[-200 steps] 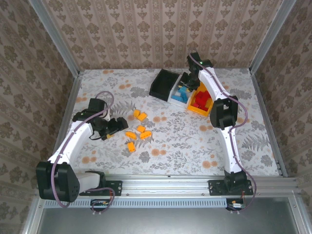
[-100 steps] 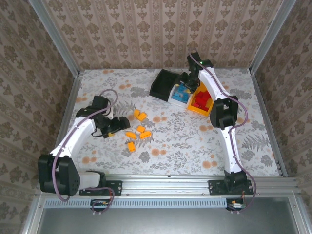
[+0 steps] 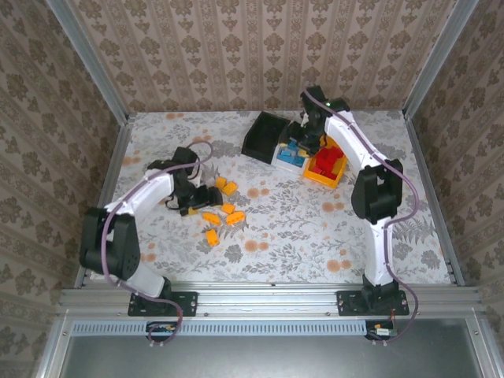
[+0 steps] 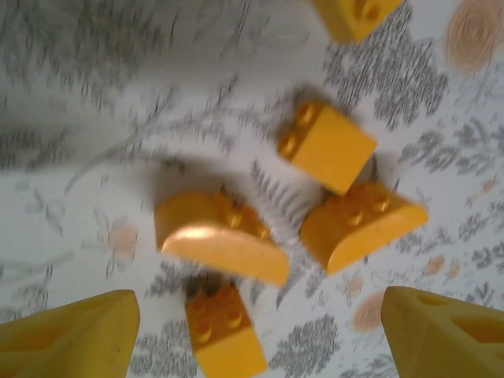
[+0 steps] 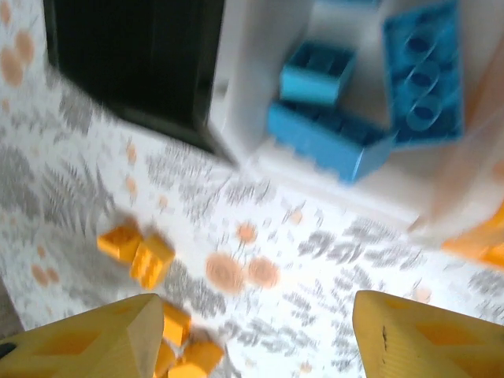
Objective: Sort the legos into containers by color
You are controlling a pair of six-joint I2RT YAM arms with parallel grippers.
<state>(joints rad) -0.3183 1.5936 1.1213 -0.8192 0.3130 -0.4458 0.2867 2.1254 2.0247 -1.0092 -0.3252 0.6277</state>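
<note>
Orange legos (image 4: 220,244): loose on table (image 3: 315,228), under our left gripper (image 3: 193,198), jaws apart, empty. Right gripper (image 3: 305,144) likewise agape, at white bin (image 5: 252,94). We judge them light, rigid, slick; pinch flat sides.

You have smooth, moulded plastic in the orange-yellow legos (image 4: 223,248) at the centre of the left wrist view, one with a glossy highlight, on a matt flower-printed table cover (image 4: 94,79), and dull silver metal in the rail (image 3: 268,295) along the bottom of the top view.
</note>
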